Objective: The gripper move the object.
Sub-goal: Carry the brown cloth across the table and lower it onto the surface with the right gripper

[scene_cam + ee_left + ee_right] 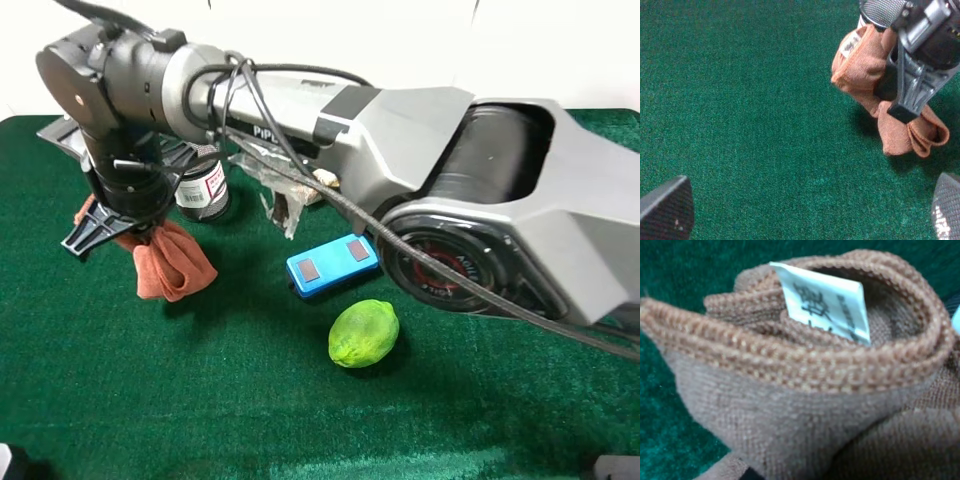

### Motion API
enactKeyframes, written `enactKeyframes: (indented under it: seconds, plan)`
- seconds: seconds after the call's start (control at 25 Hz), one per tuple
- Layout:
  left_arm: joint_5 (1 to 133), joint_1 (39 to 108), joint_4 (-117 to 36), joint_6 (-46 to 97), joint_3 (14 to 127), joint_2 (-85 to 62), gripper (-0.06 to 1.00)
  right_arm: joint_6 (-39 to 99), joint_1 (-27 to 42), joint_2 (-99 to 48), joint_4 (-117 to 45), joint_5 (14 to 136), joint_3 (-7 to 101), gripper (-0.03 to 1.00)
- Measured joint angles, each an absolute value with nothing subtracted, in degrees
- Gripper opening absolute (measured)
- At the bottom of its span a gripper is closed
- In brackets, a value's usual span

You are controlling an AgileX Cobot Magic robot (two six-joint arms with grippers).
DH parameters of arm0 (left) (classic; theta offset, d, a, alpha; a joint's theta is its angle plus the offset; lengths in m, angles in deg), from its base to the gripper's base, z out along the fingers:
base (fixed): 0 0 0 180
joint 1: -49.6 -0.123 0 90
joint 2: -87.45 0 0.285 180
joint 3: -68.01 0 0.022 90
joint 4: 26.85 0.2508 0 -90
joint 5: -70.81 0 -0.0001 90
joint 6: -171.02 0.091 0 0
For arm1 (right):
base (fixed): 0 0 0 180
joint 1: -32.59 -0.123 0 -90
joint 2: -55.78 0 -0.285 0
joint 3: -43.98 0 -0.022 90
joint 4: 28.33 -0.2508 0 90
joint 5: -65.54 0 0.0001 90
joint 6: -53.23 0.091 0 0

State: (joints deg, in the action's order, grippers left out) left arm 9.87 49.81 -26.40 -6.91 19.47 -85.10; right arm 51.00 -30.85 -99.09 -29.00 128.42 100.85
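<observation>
The object, a rust-orange terry rag [175, 262], hangs bunched at the left of the green mat, with my right gripper [118, 232] shut on its upper part. That arm reaches across from the right side. The left wrist view shows the same black claw [910, 95] clamped on the rag [865, 60], whose folded lower end [907, 137] droops toward the mat. In the right wrist view the rag [790, 405] fills the picture, its white label [825, 300] on top, and the fingers are hidden. My left gripper [805, 220] stands open over bare mat, apart from the rag.
A blue rectangular box [332, 264] lies mid-mat with a green lime [364, 333] just in front of it. A dark jar with a white label [205, 190] stands right behind the rag. Some clear plastic hangs from my right arm.
</observation>
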Motion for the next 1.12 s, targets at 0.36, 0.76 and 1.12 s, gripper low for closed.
enactKeyframes:
  seconds: [0.36, 0.76, 1.12]
  plan:
    - [9.9, 49.8, -26.4, -6.9, 19.5, -85.1, 0.96, 51.0, -30.9, -100.6, -29.1, 125.9, 100.9, 0.07]
    - [9.9, 49.8, -26.4, -6.9, 19.5, -85.1, 0.96, 50.9, -30.9, -101.3, -29.1, 125.8, 100.9, 0.07]
    - [9.9, 49.8, -26.4, -6.9, 19.5, -85.1, 0.96, 51.1, -30.9, -101.3, -29.2, 126.2, 100.9, 0.08]
